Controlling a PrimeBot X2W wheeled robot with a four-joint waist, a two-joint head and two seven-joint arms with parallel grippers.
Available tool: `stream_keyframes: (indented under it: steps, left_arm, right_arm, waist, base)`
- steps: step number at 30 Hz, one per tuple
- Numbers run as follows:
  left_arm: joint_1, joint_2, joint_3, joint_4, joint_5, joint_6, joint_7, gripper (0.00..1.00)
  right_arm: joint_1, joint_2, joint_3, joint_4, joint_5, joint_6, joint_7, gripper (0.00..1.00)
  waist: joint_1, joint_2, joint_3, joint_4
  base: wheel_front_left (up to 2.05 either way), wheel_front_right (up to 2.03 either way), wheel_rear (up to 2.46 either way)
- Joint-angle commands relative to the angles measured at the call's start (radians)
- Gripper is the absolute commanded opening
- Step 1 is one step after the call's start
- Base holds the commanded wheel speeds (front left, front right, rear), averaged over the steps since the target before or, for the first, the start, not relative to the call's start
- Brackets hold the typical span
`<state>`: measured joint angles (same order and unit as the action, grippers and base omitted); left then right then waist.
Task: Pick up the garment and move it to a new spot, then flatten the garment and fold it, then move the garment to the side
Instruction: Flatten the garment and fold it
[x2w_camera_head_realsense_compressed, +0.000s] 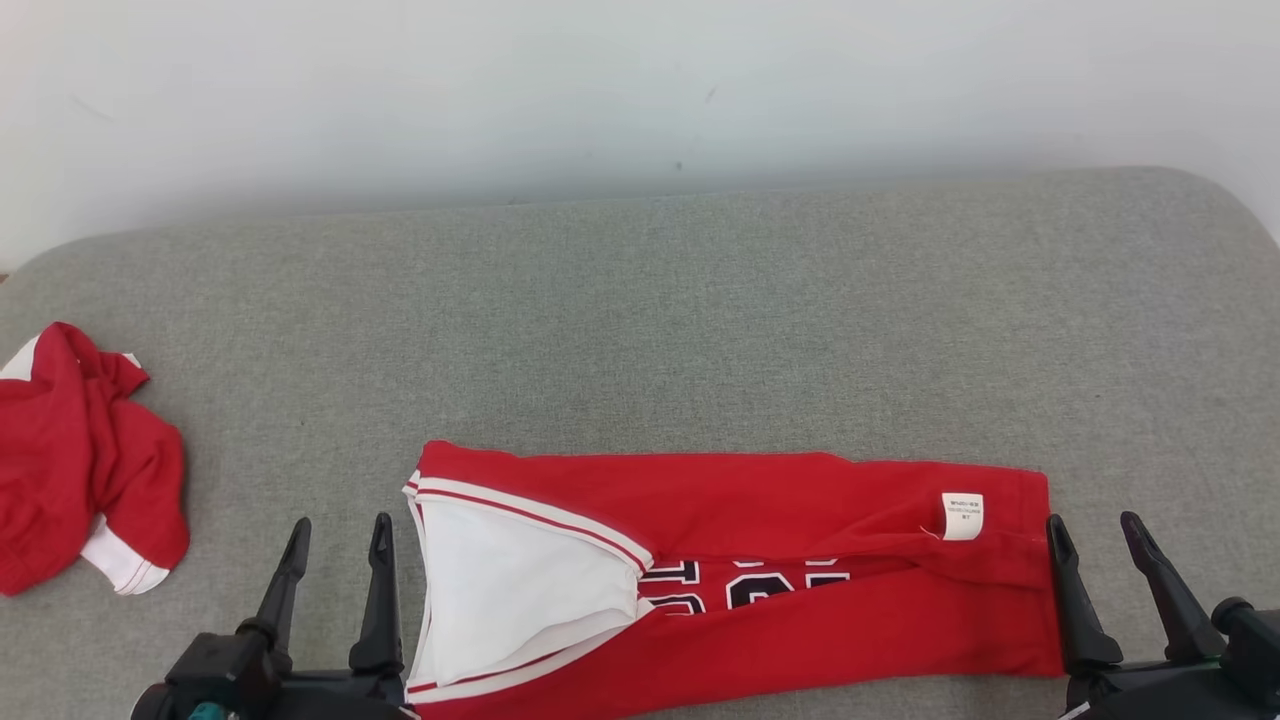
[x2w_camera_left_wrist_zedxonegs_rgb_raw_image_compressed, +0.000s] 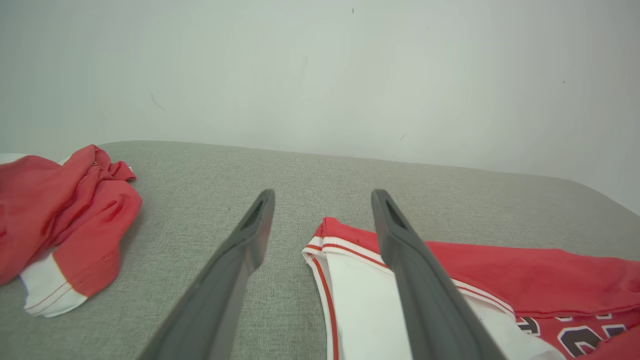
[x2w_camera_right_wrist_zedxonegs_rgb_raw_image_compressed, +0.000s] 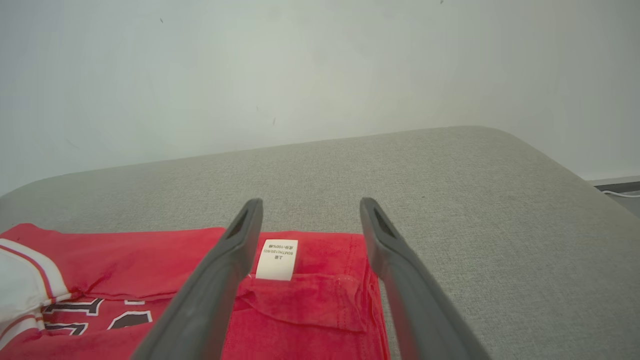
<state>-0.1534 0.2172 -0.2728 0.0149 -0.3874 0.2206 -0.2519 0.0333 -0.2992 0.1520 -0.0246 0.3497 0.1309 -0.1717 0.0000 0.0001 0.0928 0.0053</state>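
We see the red jersey (x2w_camera_head_realsense_compressed: 780, 640) folded into a long band, lying flat near the front edge of the grey fabric-covered tabletop (x2w_camera_head_realsense_compressed: 700, 330), a little right of centre. Its white-lined neck opening (x2w_camera_head_realsense_compressed: 510, 590) with red-and-white trim faces left. Black-and-white lettering (x2w_camera_head_realsense_compressed: 760, 585) peeks out between the two folded flaps, and a small white care label (x2w_camera_head_realsense_compressed: 962, 515) stands near the right end.

Our left pincer (x2w_camera_head_realsense_compressed: 340, 530) sits just beside the neck end, its fingers apart and holding nothing. Our right pincer (x2w_camera_head_realsense_compressed: 1093, 525) sits just beside the jersey's right hem, fingers likewise spread and empty; its inner finger is close against the cloth edge, though we cannot tell whether it touches.

Well apart, at the tabletop's left edge, we see a second red garment (x2w_camera_head_realsense_compressed: 80, 460) with white cuffs lying crumpled in a heap. Behind the tabletop rises a plain pale wall (x2w_camera_head_realsense_compressed: 640, 90).
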Motion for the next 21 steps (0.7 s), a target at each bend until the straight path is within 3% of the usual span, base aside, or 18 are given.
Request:
stream_keyframes:
  steps: [1, 12, 21]
  left_arm:
    - [-0.011, 0.001, -0.003, 0.009, 0.006, -0.006, -0.006, 1.0]
    - [-0.03, -0.005, -0.008, 0.018, 0.006, -0.008, -0.007, 1.0]
    - [-0.054, -0.012, -0.021, 0.017, 0.016, -0.009, -0.009, 1.0]
  right_arm:
    - [0.011, -0.001, -0.002, 0.0, -0.005, 0.0, 0.002, 1.0]
    - [-0.004, -0.005, -0.022, 0.003, -0.007, 0.0, 0.011, 1.0]
    - [-0.052, -0.031, -0.051, 0.085, 0.015, 0.0, 0.014, 1.0]
  waist:
    - [0.0, -0.0001, 0.002, 0.006]
    - [0.0, -0.0001, 0.02, 0.025]
    - [0.0, -0.0001, 0.055, 0.04]
  base:
    - [0.0, 0.0, 0.0]
    - [0.0, 0.0, 0.0]
    - [0.0, 0.0, 0.0]
